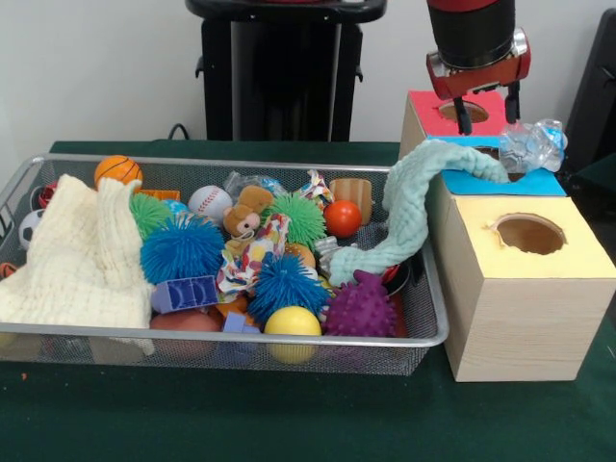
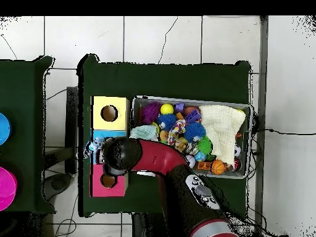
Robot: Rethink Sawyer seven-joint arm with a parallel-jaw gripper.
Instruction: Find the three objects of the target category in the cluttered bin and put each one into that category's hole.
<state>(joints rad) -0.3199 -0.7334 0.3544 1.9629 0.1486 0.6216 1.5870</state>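
My gripper (image 1: 488,110) hangs open and empty over the boxes, between the red top and the blue top (image 1: 535,183). A crumpled clear plastic bottle (image 1: 532,144) lies on the blue top, just right of the gripper and apart from it; it also shows in the overhead view (image 2: 94,147). The blue hole (image 1: 488,151) is mostly covered by a mint knitted cloth (image 1: 416,202) that drapes out of the wire mesh bin (image 1: 241,337). Another clear bottle (image 1: 252,181) lies at the back of the bin behind a teddy. In the overhead view the arm (image 2: 139,157) hides the gripper.
The red-topped box (image 1: 423,104) and the yellow-topped box (image 1: 527,234) flank the blue one. The bin holds spiky balls (image 1: 183,248), a cream muslin cloth (image 1: 82,255), sports balls, and blocks. The robot pedestal (image 1: 281,72) stands behind the bin.
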